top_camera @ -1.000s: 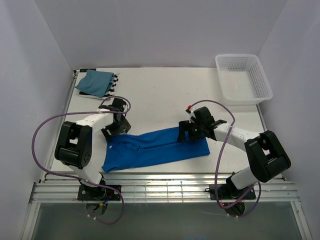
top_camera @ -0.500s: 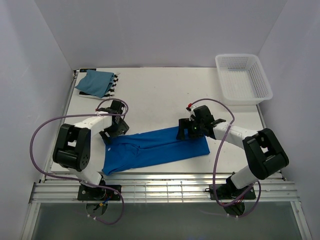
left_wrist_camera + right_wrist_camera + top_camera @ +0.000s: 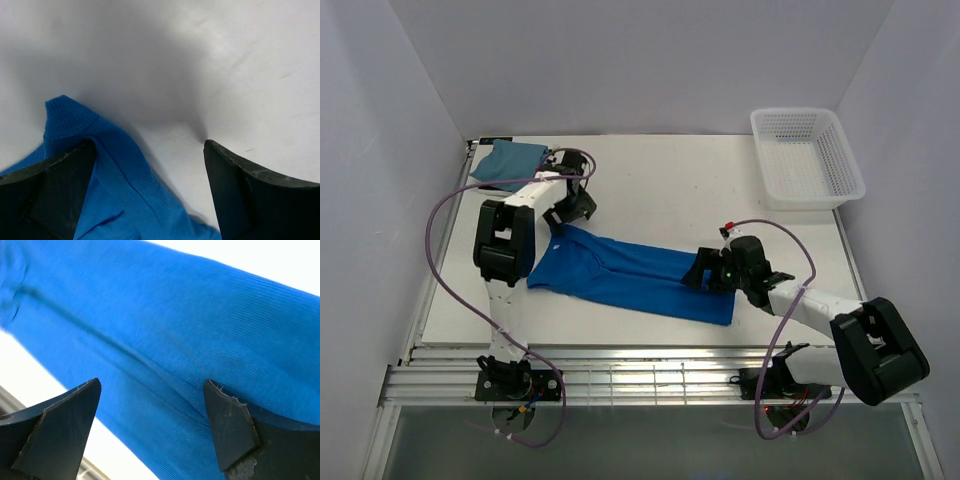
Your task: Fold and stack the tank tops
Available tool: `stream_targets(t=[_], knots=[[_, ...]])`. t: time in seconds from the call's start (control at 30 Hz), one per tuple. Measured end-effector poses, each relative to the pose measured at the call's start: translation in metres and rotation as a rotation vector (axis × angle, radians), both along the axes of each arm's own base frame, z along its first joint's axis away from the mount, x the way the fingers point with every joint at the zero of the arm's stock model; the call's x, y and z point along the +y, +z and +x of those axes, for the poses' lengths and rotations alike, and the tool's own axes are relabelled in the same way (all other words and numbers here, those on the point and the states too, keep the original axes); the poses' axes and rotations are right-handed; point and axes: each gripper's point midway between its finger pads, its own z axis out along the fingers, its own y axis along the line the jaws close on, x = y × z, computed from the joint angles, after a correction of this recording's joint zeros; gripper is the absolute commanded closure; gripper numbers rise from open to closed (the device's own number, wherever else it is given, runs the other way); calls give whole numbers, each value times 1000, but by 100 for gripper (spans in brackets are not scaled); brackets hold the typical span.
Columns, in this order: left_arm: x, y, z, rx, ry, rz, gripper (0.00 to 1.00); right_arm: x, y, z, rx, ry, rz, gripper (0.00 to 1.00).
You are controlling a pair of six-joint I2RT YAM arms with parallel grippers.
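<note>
Left end effector released, right end effector released, royal blue tank top lengthwise far-left to near-right

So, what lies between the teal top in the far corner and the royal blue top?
The left tool, open, at a strap of the royal blue top; the top view shows it.

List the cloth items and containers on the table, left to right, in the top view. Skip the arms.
teal-blue folded top → royal blue tank top → white lattice basket
</note>
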Motion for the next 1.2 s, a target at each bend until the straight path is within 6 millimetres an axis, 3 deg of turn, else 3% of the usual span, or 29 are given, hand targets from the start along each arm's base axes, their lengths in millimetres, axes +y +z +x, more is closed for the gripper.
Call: stream_targets(t=[0.13, 0.3, 0.43, 0.6, 0.7, 0.9, 1.07, 1.2], knots=[[-27, 6, 65, -83, -39, -65, 2, 19, 4, -28, 13, -10, 95, 10], [-78, 15, 151, -266, -102, -168, 2, 66, 7, -70, 82, 102, 171, 10], [-121, 24, 189, -388, -143, -291, 2, 101, 9, -96, 132, 202, 177, 10], [-155, 29, 201, -456, -162, -414, 2, 144, 11, -113, 171, 306, 167, 10], [-173, 33, 206, -490, -175, -475, 2, 156, 15, -118, 180, 336, 154, 10], [-200, 41, 210, -534, -202, -568, 2, 154, 32, -118, 161, 333, 137, 10], [-208, 46, 203, -525, -228, -584, 2, 148, 71, -115, 70, 336, 173, 10], [-216, 61, 179, -482, -284, -575, 2, 135, 109, -116, -32, 342, 216, 10]])
